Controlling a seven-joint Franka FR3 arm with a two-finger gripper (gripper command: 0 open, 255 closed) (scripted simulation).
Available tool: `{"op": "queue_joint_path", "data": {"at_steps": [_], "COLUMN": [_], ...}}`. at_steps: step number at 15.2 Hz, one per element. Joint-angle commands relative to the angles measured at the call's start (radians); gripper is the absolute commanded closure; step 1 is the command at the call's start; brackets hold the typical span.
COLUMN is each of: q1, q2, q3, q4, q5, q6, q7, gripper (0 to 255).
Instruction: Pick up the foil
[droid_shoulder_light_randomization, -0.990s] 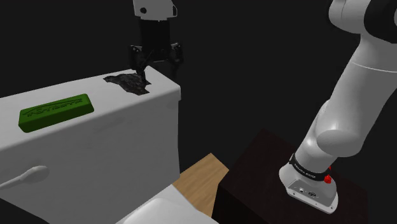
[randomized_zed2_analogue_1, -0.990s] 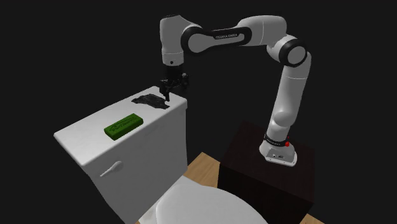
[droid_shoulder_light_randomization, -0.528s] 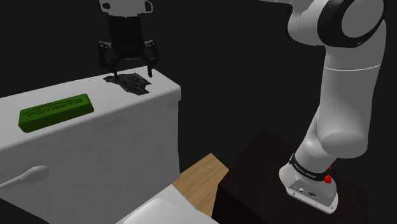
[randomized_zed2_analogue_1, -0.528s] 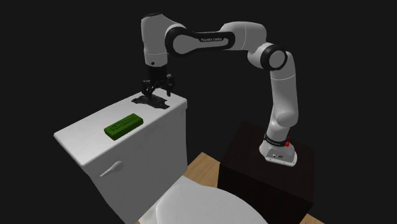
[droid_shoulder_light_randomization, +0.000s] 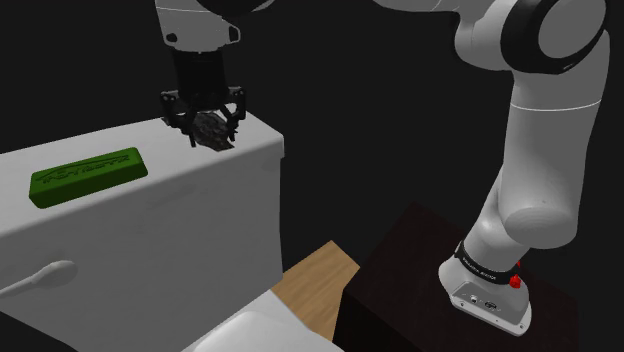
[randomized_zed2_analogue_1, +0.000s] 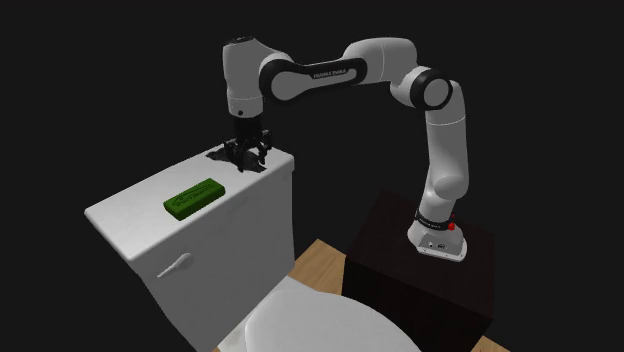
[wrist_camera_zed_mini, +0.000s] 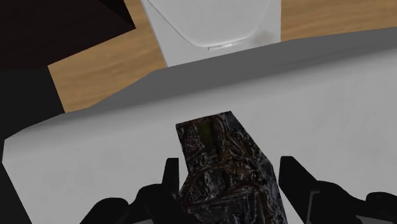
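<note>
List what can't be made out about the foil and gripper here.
Foil: near end cut off by the wrist view's edge, between the fingers.
Foil outline, shoulder view: mostly covered by the gripper.
Its contact with the tank, second exterior view: too small.
Green bar lettering, shoulder view: too small.

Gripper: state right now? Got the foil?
Gripper: partly closed, fingers against both sides of the dark crumpled foil on the white tank lid, clasping it.
</note>
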Motion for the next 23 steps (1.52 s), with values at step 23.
{"op": "queue_joint_path", "data": {"at_steps": [23], "q1": [0.065], "q2": [0.088], "q3": [0.001], "q4": [0.318], "q5": [-0.046], "q6": [-0.236], "q7": [0.015], "gripper": [255]}}
